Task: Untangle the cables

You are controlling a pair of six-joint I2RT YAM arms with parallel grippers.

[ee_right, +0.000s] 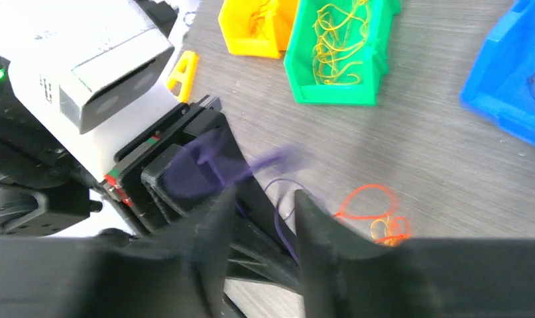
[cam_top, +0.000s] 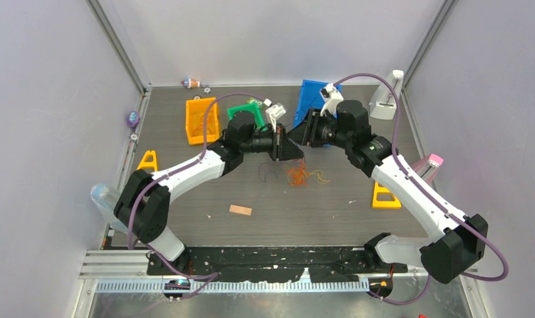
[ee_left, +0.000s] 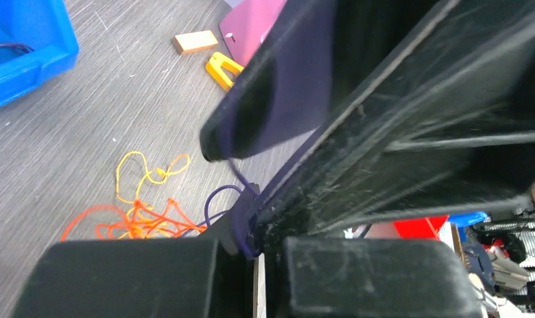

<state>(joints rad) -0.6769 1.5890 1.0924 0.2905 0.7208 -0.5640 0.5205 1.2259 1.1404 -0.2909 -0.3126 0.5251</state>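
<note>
Nearest my end of the tabletop (cam_top: 297, 222) lies only a small tan block (cam_top: 240, 210), which is no part of the job. Beyond it, mid-table, lie the loose cables (cam_top: 303, 176). They form an orange-red and yellow knot lying flat, long axis roughly 9-to-3, with a yellow tail trailing toward 3. A dark purple cable (ee_left: 215, 194) leaves the knot on its 9 o'clock side and climbs toward 12, up to the claws. The two claws meet nose to nose just past the knot.

The left claw (ee_left: 256, 258) is closed almost to touching. The purple strand runs into its seam, and I read it as pinched there. The right claw (ee_right: 264, 199) has its fingers partly apart, and the purple strand passes through the gap, apparently unclamped.

What the next move turns on: the knot sits at about 6 o'clock from the meeting point, with the left claw marginally nearer. The short run of strand between the claws lies 9-to-3, along the line on which they face each other.

My judgement is that drawing the purple away toward 12 would pull it lengthways out of the knot, with a risk of dragging the orange loops along.

Farthest out, across 11 to 12 o'clock, stand an orange bin (cam_top: 189, 122), a green bin (ee_right: 331, 93) holding yellow strands, and a blue bin (cam_top: 311, 93).
</note>
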